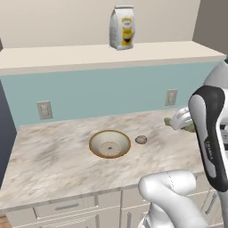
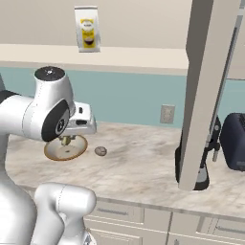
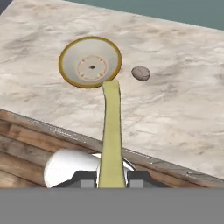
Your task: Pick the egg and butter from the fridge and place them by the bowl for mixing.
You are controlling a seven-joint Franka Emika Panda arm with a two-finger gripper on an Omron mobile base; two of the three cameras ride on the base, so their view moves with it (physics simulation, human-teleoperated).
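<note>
My gripper (image 3: 111,177) is shut on the butter (image 3: 111,131), a pale yellow-olive stick that reaches out past the fingers toward the bowl (image 3: 90,62). In the left base view the gripper (image 1: 178,121) hangs over the right part of the counter, well right of the bowl (image 1: 109,144), with the butter's end (image 1: 168,120) sticking out. The egg (image 1: 141,140) lies on the counter just right of the bowl. From the right base view the gripper (image 2: 67,139) is partly behind the arm, above the bowl (image 2: 65,149), with the egg (image 2: 100,151) beside it. An open cabinet door (image 2: 206,86) hangs at the right.
A marble counter (image 1: 53,156) with drawers below runs to a teal wall with outlets (image 1: 44,109). A coffee bag (image 1: 122,26) stands on the shelf above. Dark appliances (image 2: 234,141) sit at the counter's right end, behind the door.
</note>
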